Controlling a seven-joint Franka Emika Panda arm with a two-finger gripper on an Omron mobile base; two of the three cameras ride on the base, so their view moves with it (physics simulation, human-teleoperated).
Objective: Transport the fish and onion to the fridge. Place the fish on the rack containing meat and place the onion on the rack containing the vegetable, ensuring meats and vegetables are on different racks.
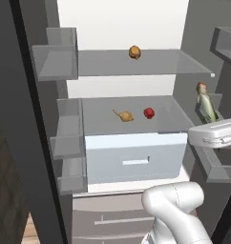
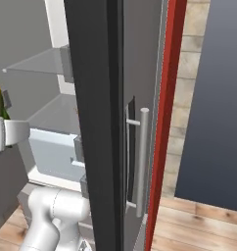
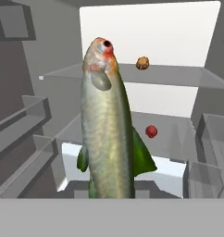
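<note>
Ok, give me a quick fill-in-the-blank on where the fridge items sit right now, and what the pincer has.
1. The pincer is shut on the ____.
2. The onion lies on the lower shelf beside the red ____.
3. The meat sits on the ____ shelf.
4. The fish is held with its head pointing ____.

Missing words: fish; vegetable; upper; up

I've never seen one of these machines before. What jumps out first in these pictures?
A greenish-silver fish held upright, head up, in the gripper by the open fridge. Inside, a round orange-brown meat lump sits on the upper shelf. Below it, a tan onion and a red vegetable lie close together on the lower shelf.
</note>
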